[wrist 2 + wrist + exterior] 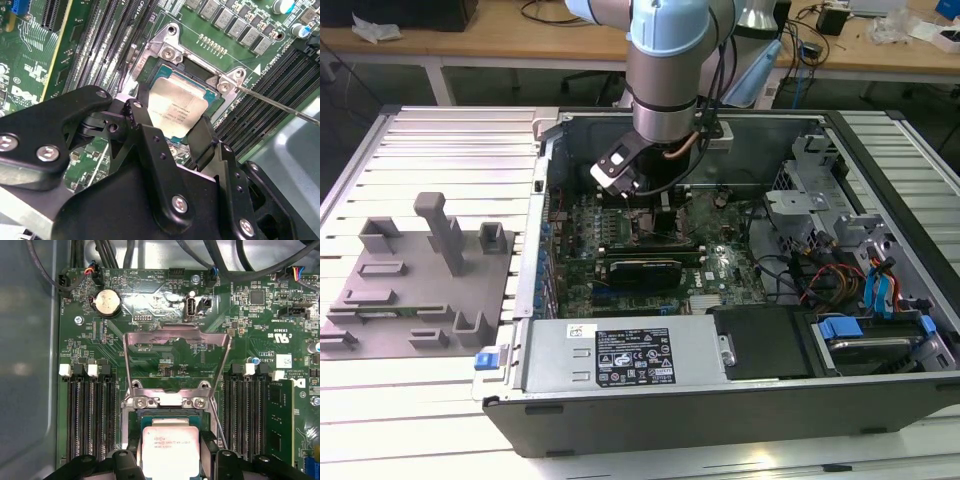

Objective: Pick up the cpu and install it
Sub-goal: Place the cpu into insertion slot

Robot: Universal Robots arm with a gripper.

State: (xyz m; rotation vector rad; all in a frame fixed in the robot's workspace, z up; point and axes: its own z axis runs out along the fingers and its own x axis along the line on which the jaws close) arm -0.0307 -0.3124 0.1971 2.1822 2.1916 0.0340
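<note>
The cpu (172,102), a small square chip with a silvery top, lies level between my gripper's (171,116) two black fingers (142,122), which press on its two opposite edges. It hangs just over or rests in the open motherboard socket (167,50); I cannot tell which. In the first wrist view the cpu (170,447) sits between the fingertips of the gripper (171,449), with the socket's load plate (177,337) tipped up and open beyond it. In the exterior view the gripper (658,198) is down inside the open computer case (720,420), over the motherboard's middle.
Memory slots (90,415) flank the socket on both sides. A thin latch lever (280,102) sticks out beside it. A coin battery (107,302) and cables lie beyond. A grey moulded tray (420,280) stands at the exterior view's left, and drive bays (860,300) at its right.
</note>
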